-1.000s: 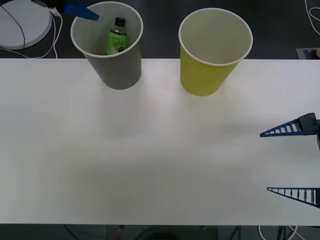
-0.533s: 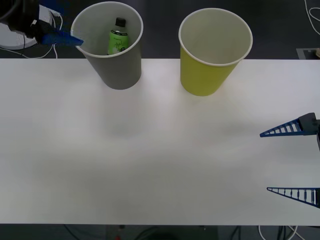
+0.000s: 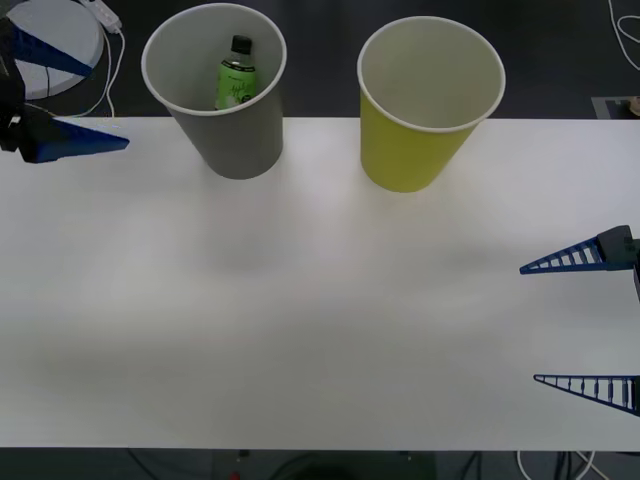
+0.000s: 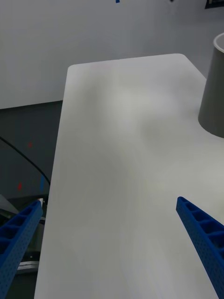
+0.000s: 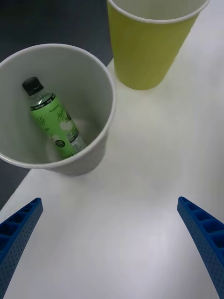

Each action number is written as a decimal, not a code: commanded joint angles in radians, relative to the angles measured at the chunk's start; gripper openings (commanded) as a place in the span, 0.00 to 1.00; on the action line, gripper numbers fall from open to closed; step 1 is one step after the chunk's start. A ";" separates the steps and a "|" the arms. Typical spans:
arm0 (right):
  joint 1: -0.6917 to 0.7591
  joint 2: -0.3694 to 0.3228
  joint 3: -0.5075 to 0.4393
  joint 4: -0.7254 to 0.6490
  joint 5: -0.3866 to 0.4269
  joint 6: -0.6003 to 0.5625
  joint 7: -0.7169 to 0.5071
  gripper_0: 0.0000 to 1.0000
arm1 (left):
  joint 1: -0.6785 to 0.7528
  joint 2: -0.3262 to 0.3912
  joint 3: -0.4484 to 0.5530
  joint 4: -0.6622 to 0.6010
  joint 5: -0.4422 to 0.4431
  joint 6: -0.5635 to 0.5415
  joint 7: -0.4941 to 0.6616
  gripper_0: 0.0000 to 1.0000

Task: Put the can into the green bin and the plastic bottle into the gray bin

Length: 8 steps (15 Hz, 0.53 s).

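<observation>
The gray bin (image 3: pixel 230 140) stands at the back left of the white table, and the plastic bottle (image 3: pixel 236 78) leans inside it, black cap up. To its right stands the green bin (image 3: pixel 410 150), its visible inside pale and bare. The can is out of view. My left gripper (image 3: pixel 114 105) hovers open and holding nothing, left of the gray bin. Its wrist view looks down at the gray bin (image 5: pixel 109 100), the plastic bottle (image 5: pixel 55 122) and the green bin (image 5: pixel 149 56), with the left gripper (image 5: pixel 108 201) over bare table. My right gripper (image 3: pixel 529 324) waits open at the right edge.
A white round disc (image 3: pixel 62 28) with a cable lies off the table's back left corner, behind the left gripper. The right wrist view looks along the table (image 4: pixel 121 154) to the gray bin's (image 4: pixel 213 98) side, with the right gripper (image 4: pixel 109 202) over bare tabletop.
My left gripper has drawn back from above the gray bin's rim, moving left and nearer to me. The bottle stays in the gray bin. The right arm has not moved.
</observation>
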 commanded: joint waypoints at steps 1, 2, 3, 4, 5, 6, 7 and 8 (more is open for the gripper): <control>0.000 0.000 0.000 0.000 0.000 0.000 0.000 1.00 | 0.197 -0.004 0.160 -0.112 0.085 0.000 -0.007 1.00; 0.000 0.000 0.000 0.000 0.000 0.000 0.000 1.00 | 0.241 -0.004 0.194 -0.132 0.120 0.000 -0.012 1.00; 0.000 0.000 0.000 0.000 0.000 0.000 0.000 1.00 | 0.283 -0.004 0.224 -0.151 0.160 0.002 -0.022 1.00; 0.000 0.000 0.000 0.000 0.000 0.000 0.000 1.00 | 0.329 -0.004 0.253 -0.168 0.202 0.002 -0.056 1.00; 0.000 0.000 0.000 0.000 0.000 0.000 0.000 1.00 | 0.372 -0.011 0.283 -0.174 0.257 0.003 -0.088 1.00; 0.000 0.000 0.000 0.000 0.000 0.000 0.000 1.00 | 0.413 -0.022 0.306 -0.180 0.306 0.002 -0.125 1.00; 0.000 0.000 0.000 0.000 0.000 0.000 0.000 1.00 | 0.444 -0.031 0.323 -0.186 0.337 0.003 -0.154 1.00; 0.000 0.000 0.000 0.000 0.000 0.000 0.000 1.00 | 0.490 -0.042 0.339 -0.197 0.366 0.002 -0.205 1.00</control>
